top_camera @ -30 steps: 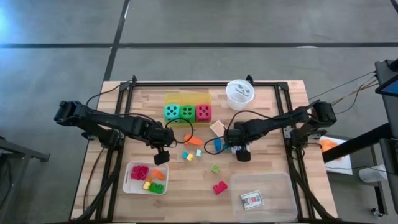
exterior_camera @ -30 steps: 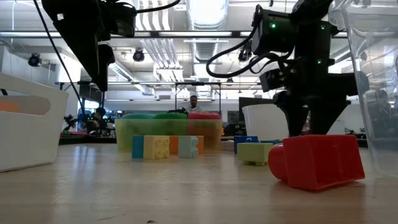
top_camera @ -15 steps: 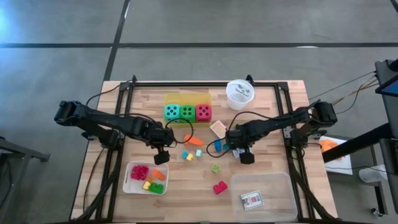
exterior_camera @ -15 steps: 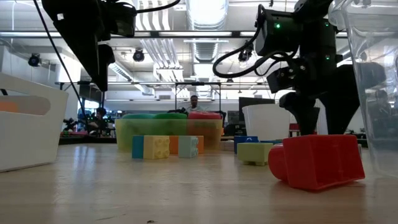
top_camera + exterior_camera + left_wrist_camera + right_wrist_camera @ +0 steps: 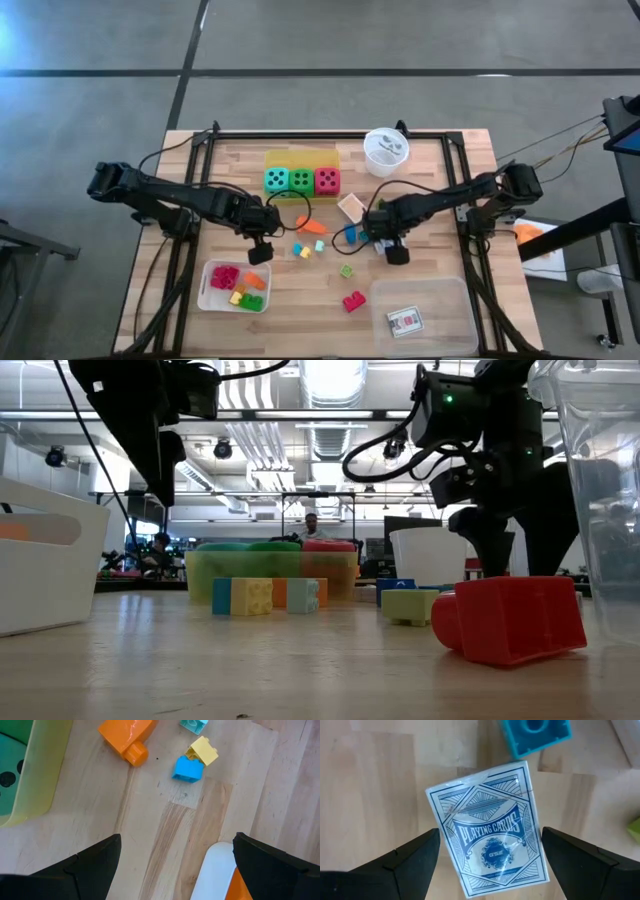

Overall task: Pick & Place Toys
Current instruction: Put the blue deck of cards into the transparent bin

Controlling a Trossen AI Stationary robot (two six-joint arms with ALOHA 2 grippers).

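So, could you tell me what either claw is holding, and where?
Nothing: both claws are open, the right claw over the card deck, the left claw over bare table.

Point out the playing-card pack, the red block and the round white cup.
playing-card pack (image 5: 487, 827): right wrist view, middle of its printed face.
red block (image 5: 353, 301): high view, its top.
round white cup (image 5: 372, 157): high view, its rim.

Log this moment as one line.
left gripper: open, above table near white tray | right gripper: open, over blue playing-card pack | held: nothing
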